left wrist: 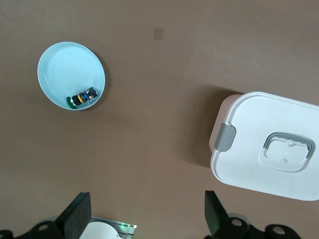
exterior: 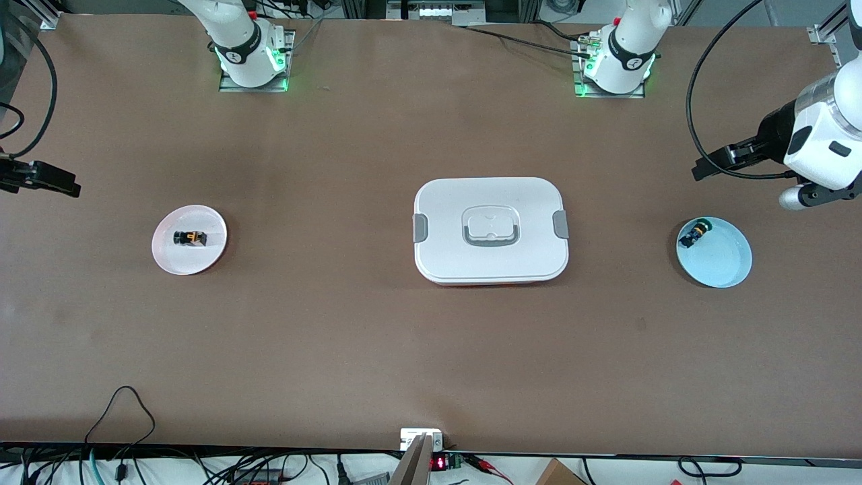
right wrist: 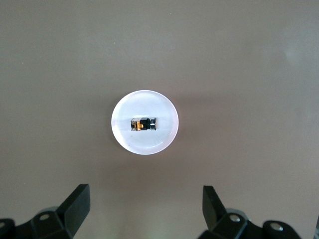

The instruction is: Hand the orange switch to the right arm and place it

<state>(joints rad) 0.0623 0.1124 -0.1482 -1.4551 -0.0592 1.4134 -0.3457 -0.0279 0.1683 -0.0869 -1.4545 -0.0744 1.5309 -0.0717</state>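
Along the bottom edge of the front view, black cables (exterior: 128, 404) trail over the table's near rim, and a small grey device (exterior: 421, 439) sits at bottom centre.

At mid-height of that frame three things lie in a row on the brown table (exterior: 337, 337). The blue plate (exterior: 724, 259) at the left arm's end reaches lowest. A green-capped switch (exterior: 693, 234) lies on its side against the plate's rim. The white lidded container (exterior: 491, 229), with grey clips at both short ends and a recessed handle, sits at the centre. At the right arm's end is the pink plate (exterior: 182, 259), and the orange switch (exterior: 189, 238) lies on its side near the middle of it.

Higher in the frame, the left gripper (exterior: 702, 172) hangs at the frame's edge over bare table near the blue plate. Its jaws are spread wide and hold nothing. The left wrist view shows this gripper (left wrist: 147, 211) with the blue plate (left wrist: 65, 69), the green-capped switch (left wrist: 82, 97) and the container (left wrist: 269, 149) all below it.

The right gripper (exterior: 67, 187) hangs at the other edge of the frame, over the table's end. Its jaws are also released and empty. In the right wrist view this gripper (right wrist: 144, 201) frames the pink plate (right wrist: 144, 142) and the orange switch (right wrist: 144, 124).

Both arm bases stand along the top edge.
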